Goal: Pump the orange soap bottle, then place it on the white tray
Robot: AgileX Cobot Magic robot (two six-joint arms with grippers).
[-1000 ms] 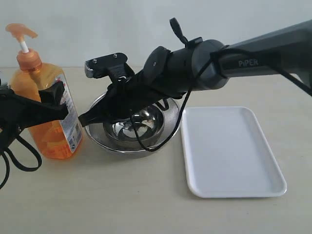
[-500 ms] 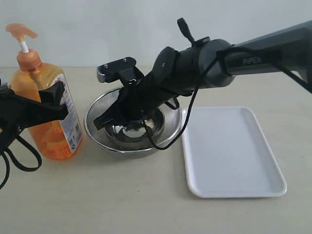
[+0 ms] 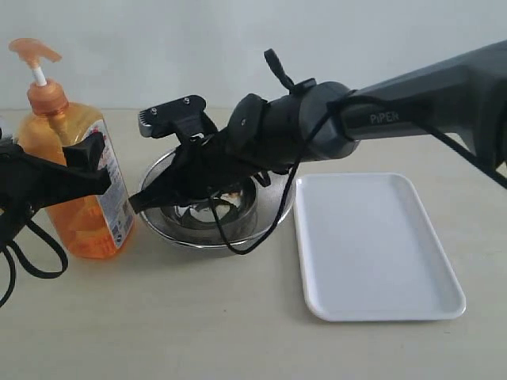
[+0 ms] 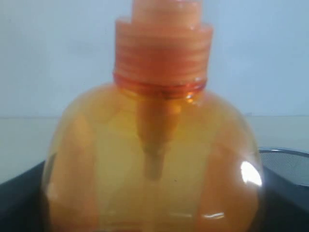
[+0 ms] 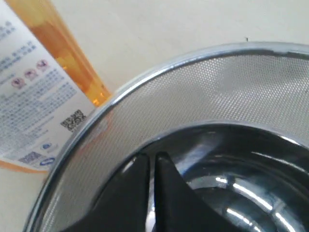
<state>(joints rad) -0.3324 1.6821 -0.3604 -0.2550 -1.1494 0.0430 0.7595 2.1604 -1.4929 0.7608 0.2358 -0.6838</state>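
The orange soap bottle [image 3: 70,131] stands upright at the table's far left, its pump head [image 3: 32,51] raised. My left gripper [image 3: 75,170] is shut on its body, a black finger crossing the front. In the left wrist view the bottle [image 4: 154,140] fills the frame between dark fingers [image 4: 19,203] of that gripper [image 4: 154,212]. My right gripper [image 3: 136,204] is shut and holds nothing. It hangs over the steel bowl's left rim, its tips [image 5: 149,158] pointing at the bottle's label [image 5: 34,96], a short gap away. The white tray [image 3: 372,245] lies at the right with nothing on it.
A round steel mesh bowl [image 3: 198,237] sits between bottle and tray, close beside the bottle; its mesh wall [image 5: 217,87] shows under the right gripper. The right arm [image 3: 412,87] stretches across above bowl and tray. Bare beige table lies in front.
The right gripper drew back to the right over the bowl, then swung left again toward the bottle, still shut. The bottle and left gripper have not moved.
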